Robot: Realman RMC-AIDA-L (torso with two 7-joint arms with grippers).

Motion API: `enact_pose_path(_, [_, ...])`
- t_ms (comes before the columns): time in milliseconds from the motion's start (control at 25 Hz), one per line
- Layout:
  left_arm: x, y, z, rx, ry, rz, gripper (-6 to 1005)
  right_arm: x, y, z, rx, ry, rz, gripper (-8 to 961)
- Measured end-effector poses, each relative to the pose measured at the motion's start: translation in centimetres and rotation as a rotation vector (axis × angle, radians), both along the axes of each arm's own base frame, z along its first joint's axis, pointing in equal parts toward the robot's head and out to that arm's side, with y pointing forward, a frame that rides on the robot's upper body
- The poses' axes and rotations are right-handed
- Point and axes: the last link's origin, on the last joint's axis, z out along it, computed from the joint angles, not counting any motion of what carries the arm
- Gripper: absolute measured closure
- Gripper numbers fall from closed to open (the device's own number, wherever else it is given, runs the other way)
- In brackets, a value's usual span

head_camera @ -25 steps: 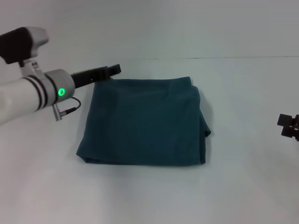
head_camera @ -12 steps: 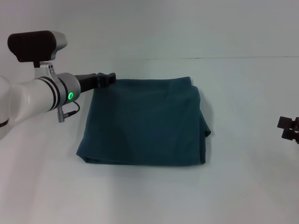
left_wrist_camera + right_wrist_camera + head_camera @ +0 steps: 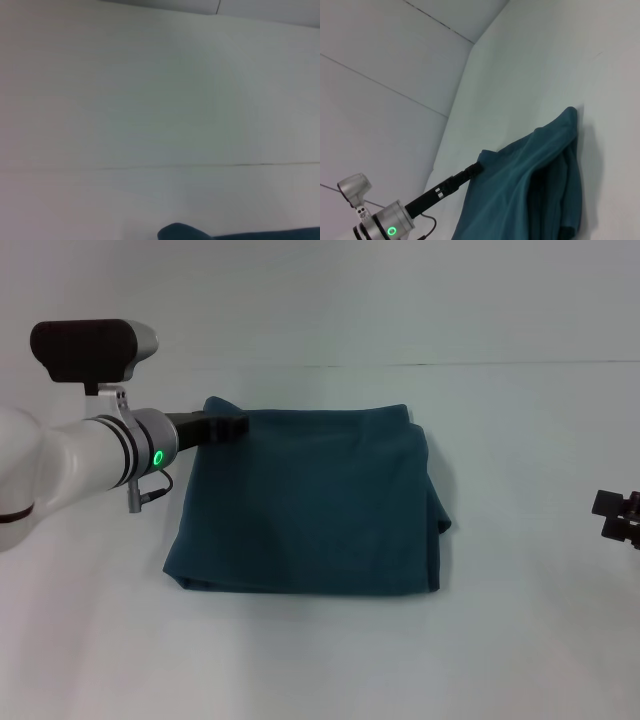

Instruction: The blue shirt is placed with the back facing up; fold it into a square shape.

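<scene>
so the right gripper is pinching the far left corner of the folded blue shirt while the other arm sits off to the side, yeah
Not quite: it is the left gripper at the far left corner of the folded blue shirt, where the cloth is raised a little. The right gripper is the one parked off to the side, clear of the shirt. The head view shows both.

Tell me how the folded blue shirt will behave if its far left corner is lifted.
Probably floppy: the blue shirt shows soft creases, and its corner peaks at the left gripper. Stacked layers would likely sag and slide apart. It looks light, so it may drag.
</scene>
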Motion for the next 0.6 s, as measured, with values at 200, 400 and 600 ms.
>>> enact_pose_path(200, [0.03, -0.13, -0.19, -0.009, -0.004, -0.001, 427, 0.12, -0.05, 0.01, 0.001, -0.001, -0.005, 70])
enact_pose_path(400, [0.54, -0.3, -0.77, -0.044, 0.024, -0.035, 472, 0.15, -0.06, 0.01, 0.001, -0.002, -0.007, 70])
enact_pose_path(600, [0.66, -0.09, -0.49, -0.028, 0.015, -0.033, 575, 0.25, 0.0, 0.1, 0.005, -0.007, -0.011, 70])
